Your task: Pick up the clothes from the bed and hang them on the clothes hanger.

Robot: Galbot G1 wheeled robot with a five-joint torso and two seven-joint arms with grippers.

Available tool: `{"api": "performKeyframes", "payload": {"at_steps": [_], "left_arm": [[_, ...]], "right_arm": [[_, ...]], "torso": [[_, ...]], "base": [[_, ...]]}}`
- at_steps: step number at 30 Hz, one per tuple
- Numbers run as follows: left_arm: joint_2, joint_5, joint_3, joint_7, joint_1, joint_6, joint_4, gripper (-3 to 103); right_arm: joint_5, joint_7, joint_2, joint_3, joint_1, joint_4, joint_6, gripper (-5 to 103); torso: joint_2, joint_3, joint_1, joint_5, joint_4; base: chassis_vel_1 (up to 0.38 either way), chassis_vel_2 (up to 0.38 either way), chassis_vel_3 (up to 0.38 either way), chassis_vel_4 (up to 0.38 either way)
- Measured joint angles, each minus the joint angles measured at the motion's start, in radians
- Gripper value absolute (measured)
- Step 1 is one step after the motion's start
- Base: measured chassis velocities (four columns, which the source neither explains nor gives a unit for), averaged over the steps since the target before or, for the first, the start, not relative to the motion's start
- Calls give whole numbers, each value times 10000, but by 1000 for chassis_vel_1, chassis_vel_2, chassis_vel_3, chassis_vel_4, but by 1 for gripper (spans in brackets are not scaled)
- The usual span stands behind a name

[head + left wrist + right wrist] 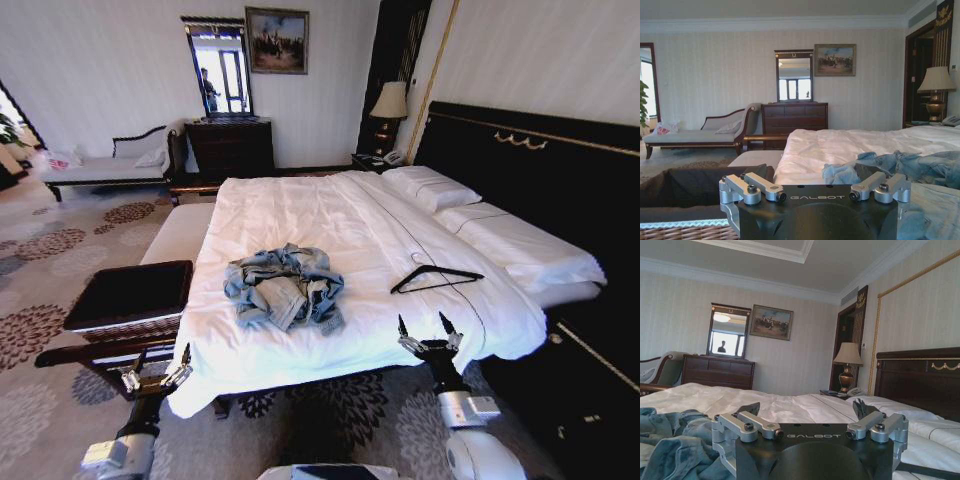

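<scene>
Denim jacket and hanger lie on the bed, both grippers poised at its near side.

The bed (330, 215) spreads a soft white duvet below a black headboard. The clothes (285, 287), a crumpled light-blue denim jacket, sit near the foot edge; likely limp and fairly heavy, best pinched at a raised fold or the collar. The clothes hanger (436, 278), thin, black and rigid, lies toward the headboard-side corner. The left gripper (156, 377) and right gripper (428, 330) hover spread, empty.

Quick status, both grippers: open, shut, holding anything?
Left gripper: open, holding nothing, at the bed's near side.
Right gripper: open, holding nothing, short of the clothes hanger.
</scene>
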Motion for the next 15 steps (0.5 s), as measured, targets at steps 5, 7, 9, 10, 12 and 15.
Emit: {"api": "performKeyframes", "payload": {"at_steps": [5,7,9,10,12,15], "left_arm": [[0,-4,-1,0,3,-1,4,99],[2,-9,-3,0,3,0,8,99],[2,-20,-8,-1,7,-1,11,99],[2,-20,-8,-1,7,-1,11,99],[-6,-20,-8,-1,10,-1,11,99],[-36,6,7,-2,25,0,5,99]], "right_arm": [[-3,42,-4,0,6,-10,0,100],[-4,60,-6,0,12,-9,-1,100],[-6,112,-13,-6,37,-18,-3,100],[-6,112,-13,-6,37,-18,-3,100],[-13,118,-20,-11,40,-24,-3,100],[-35,119,-25,-27,34,-48,-4,100]], "torso": [[0,1,1,1,0],[0,1,1,0,-2],[0,1,2,-2,2],[0,1,2,-2,2],[0,1,1,0,2],[1,0,0,-1,-1]], "base": [[-172,157,173,-152],[-177,157,182,-188],[-150,168,147,-151],[-146,172,152,-145],[-142,164,152,-139],[-149,124,149,-148]]}}
